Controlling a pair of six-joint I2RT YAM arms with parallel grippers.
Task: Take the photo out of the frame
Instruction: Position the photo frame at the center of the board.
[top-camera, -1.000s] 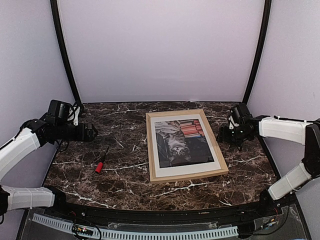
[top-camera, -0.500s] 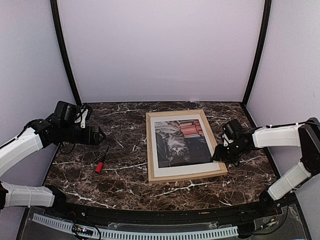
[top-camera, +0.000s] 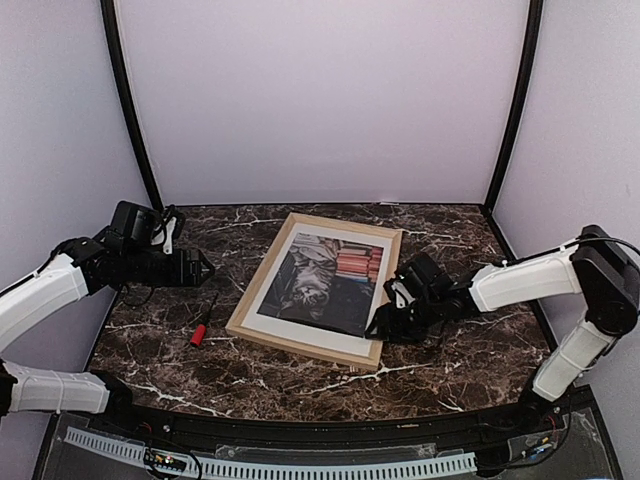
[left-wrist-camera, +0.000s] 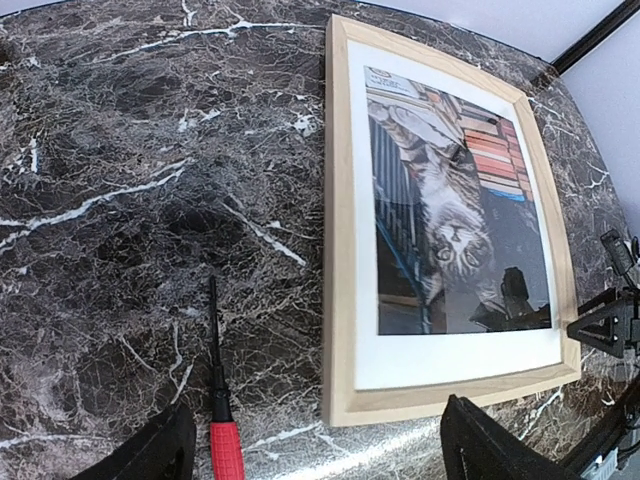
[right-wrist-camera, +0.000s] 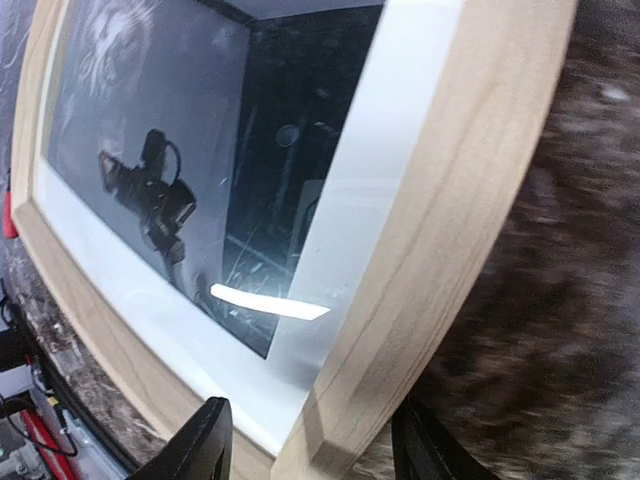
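My right gripper (top-camera: 385, 325), the nearer one, straddles the frame (top-camera: 300, 345) at its 5 o'clock corner, pinching or not I cannot tell, the photo (top-camera: 325, 275) inside lying mid-table (top-camera: 470, 350), running 1 to 7 o'clock, while my left gripper (top-camera: 200, 268) hangs spread at 9 o'clock.

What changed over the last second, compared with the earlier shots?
The right gripper swept left to the near right corner of the frame, whose near end swung left, so it now lies skewed. The left gripper edged toward the middle, open. The screwdriver stayed put; the photo is still in the frame.
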